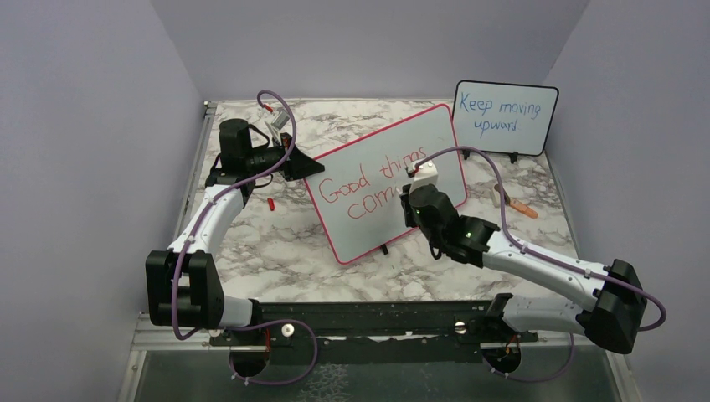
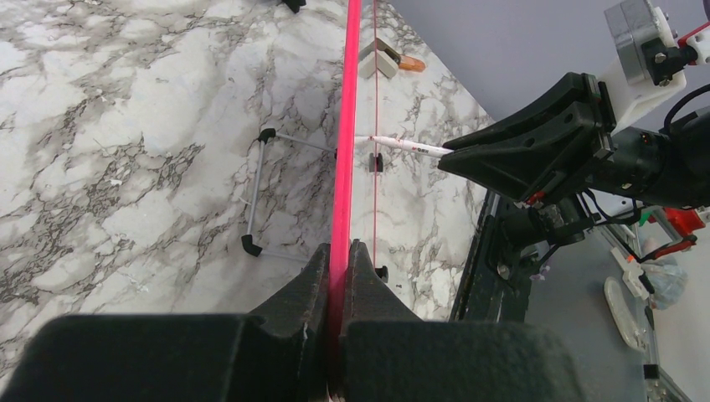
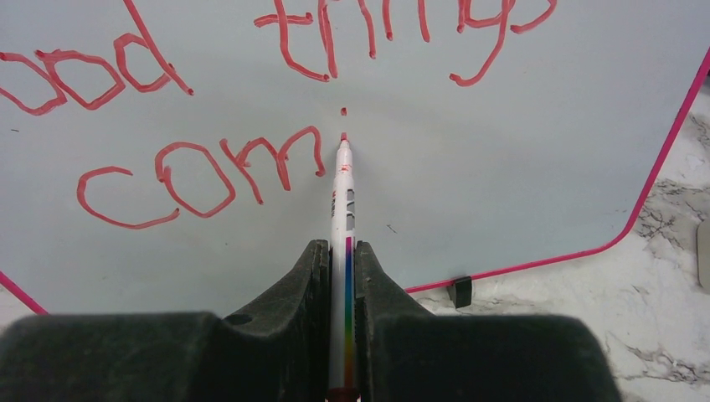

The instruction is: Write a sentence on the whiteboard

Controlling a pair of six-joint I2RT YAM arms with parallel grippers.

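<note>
whiteboard [image 1: 377, 230] runs lengthwise near-left to far-right; marker [image 3: 344, 209] points seemingly straight at it

From above, the right arm's black two-finger gripper [image 3: 342, 255] hides the end of the lower line of the red handwritten sentence [image 3: 276, 159] on the large pink-framed whiteboard [image 3: 502, 151], and its wrist view crops the first word at nine o'clock and the white marker's [image 3: 343, 193] rear at six.

The whiteboard [image 1: 381, 152] stands on the table [image 1: 276, 243]. A smaller board [image 1: 505, 117] stands behind it to the right; a marker [image 3: 344, 218] touches its front.
</note>
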